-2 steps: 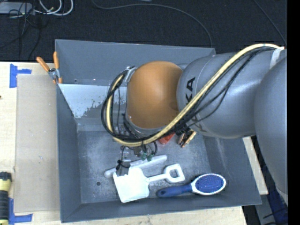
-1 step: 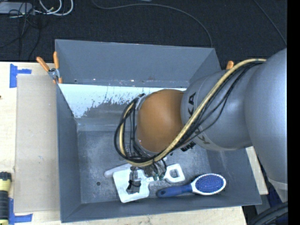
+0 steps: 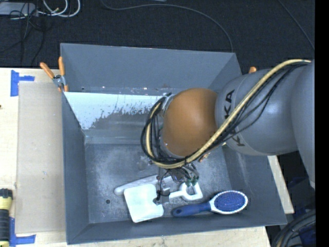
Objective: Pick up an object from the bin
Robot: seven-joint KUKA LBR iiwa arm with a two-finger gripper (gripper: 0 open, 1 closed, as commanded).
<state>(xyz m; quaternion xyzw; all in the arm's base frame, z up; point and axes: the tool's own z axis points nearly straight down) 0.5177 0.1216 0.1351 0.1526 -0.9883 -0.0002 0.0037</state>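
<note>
Directly under my tool (image 3: 173,184) lies a small white piece (image 3: 189,192), with a flat white pad (image 3: 143,204) beside it and a blue brush (image 3: 229,202) beyond. Whether the tool is open or closed, I cannot tell. I judge this is the grasping step; next I must close firmly and lift.

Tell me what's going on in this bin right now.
A KUKA arm reaches into the grey bin from the right. Its jaws are low near the bin's front, over a small white piece, between a pale flat square pad and a blue round-headed brush. Nothing looks lifted yet.
</note>
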